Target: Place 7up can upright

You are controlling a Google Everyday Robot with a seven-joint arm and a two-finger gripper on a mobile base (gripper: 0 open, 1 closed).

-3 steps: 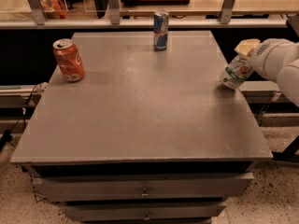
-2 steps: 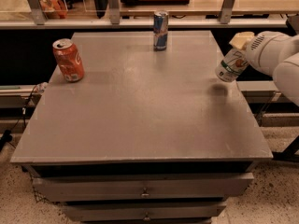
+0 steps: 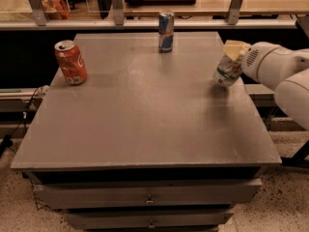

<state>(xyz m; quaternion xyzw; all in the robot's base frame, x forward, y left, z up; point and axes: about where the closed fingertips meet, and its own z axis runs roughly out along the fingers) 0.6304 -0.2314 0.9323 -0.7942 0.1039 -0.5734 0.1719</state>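
Observation:
The 7up can (image 3: 227, 71) is silvery-white with green lettering. It hangs tilted above the right edge of the grey table (image 3: 145, 110), its bottom pointing down and to the left. My gripper (image 3: 234, 57) comes in from the right on the white arm (image 3: 280, 69) and is shut on the can's upper part. One yellowish finger (image 3: 235, 48) shows over the can's top. The can is off the table surface, with its shadow below it.
An orange-red soda can (image 3: 71, 62) stands at the table's left edge. A slim blue-and-silver can (image 3: 166, 31) stands at the back middle. A counter with rail posts (image 3: 116, 4) runs behind the table. Drawers (image 3: 149, 195) sit under the tabletop.
The gripper has moved the 7up can, already held in the air, to the left and slightly back. The other two cans have not moved.

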